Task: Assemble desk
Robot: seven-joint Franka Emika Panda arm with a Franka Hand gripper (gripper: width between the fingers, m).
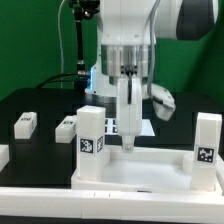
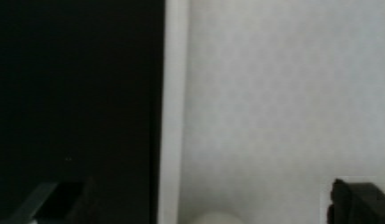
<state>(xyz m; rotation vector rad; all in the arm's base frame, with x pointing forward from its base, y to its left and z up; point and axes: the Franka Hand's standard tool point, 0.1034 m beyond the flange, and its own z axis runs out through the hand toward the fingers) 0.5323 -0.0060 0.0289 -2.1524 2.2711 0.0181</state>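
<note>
- Tool (image 1: 128, 145) hung wide open and empty, directly above the far rim of the desk panel (image 1: 130, 172).
- That panel lay near on the table (image 1: 40, 100), long axis from the exterior view's left to its right.

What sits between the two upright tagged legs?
The open gripper, pointing down over the desk panel, sits between the leg on the exterior view's left and the leg on its right.

A green wall (image 1: 30, 40) stands behind the black table (image 1: 45, 108).
</note>
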